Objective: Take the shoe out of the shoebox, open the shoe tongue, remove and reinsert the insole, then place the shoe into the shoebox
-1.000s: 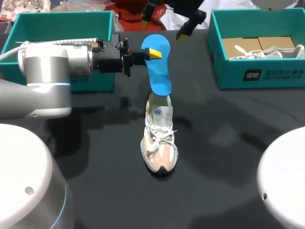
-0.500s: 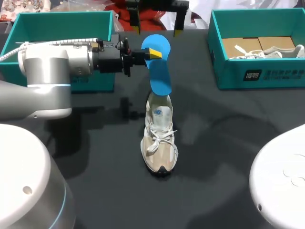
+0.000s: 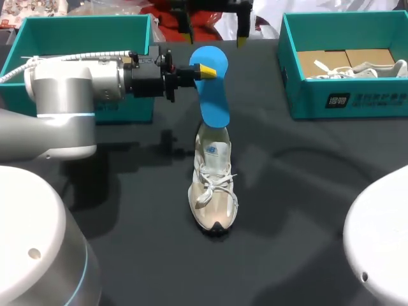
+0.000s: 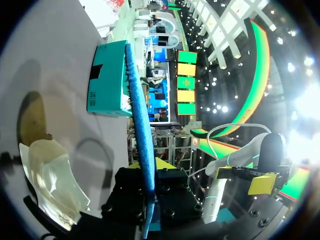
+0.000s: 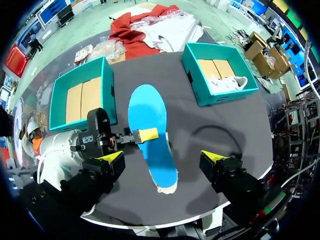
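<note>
A blue insole [image 3: 211,92] stands nearly upright, its lower end in the heel opening of the beige and white shoe [image 3: 213,188] on the black table. My left gripper [image 3: 204,69] is shut on the insole's upper part from the left. In the left wrist view the insole [image 4: 140,120] runs edge-on between the fingers, with the shoe [image 4: 50,170] beside it. My right gripper [image 3: 215,29] hangs open beyond the insole's top, touching nothing. From the right wrist view the insole [image 5: 150,130] lies ahead of the wide-open right gripper [image 5: 161,156], the shoe's toe [image 5: 166,189] showing below it.
A teal shoebox [image 3: 76,44] stands at the back left, behind my left arm. A second teal shoebox [image 3: 344,95] at the back right holds a white shoe [image 3: 382,67]. Black table surface lies bare around the shoe.
The right gripper turned from a slanted stance to level beyond the insole's top and shifted slightly. The left arm, insole and shoe stayed still.
</note>
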### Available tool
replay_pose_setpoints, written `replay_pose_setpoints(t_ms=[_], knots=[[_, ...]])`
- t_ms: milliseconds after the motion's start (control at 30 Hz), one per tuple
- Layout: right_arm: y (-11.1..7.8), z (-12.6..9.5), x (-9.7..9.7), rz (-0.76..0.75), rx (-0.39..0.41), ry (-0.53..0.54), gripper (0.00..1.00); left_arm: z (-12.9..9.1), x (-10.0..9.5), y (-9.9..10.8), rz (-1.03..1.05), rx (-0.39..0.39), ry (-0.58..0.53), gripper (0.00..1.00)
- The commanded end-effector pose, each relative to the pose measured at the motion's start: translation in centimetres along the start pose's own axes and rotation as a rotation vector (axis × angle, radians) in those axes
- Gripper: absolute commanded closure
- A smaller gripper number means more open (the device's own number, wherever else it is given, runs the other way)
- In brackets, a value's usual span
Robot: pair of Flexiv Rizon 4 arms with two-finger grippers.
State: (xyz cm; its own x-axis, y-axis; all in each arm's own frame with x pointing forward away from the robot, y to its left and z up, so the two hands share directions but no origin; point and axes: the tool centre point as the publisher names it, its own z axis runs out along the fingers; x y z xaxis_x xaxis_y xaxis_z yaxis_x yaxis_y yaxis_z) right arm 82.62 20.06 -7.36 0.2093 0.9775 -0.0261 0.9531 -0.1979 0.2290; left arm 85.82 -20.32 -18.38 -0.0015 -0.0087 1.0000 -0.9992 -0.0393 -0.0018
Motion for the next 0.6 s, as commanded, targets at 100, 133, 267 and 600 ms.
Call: replay_pose_setpoints(t_ms=[100,133,267,600], knots=[[0.0,0.7,-2.0,0.029,0.027,0.251,0.00,0.0,0.0,0.1,0.000,0.001,-0.001,1.00],[-0.1,0.7,-2.0,0.033,0.031,0.268,0.00,0.0,0.0,0.1,0.000,0.001,-0.001,1.00],[-0.1,1.0,-2.4,0.046,0.046,0.319,0.00,0.0,0.0,0.1,0.000,0.001,-0.001,1.00],[0.0,1.9,-2.8,0.078,0.085,0.414,0.00,0.0,0.0,0.1,0.000,0.001,-0.001,1.00]])
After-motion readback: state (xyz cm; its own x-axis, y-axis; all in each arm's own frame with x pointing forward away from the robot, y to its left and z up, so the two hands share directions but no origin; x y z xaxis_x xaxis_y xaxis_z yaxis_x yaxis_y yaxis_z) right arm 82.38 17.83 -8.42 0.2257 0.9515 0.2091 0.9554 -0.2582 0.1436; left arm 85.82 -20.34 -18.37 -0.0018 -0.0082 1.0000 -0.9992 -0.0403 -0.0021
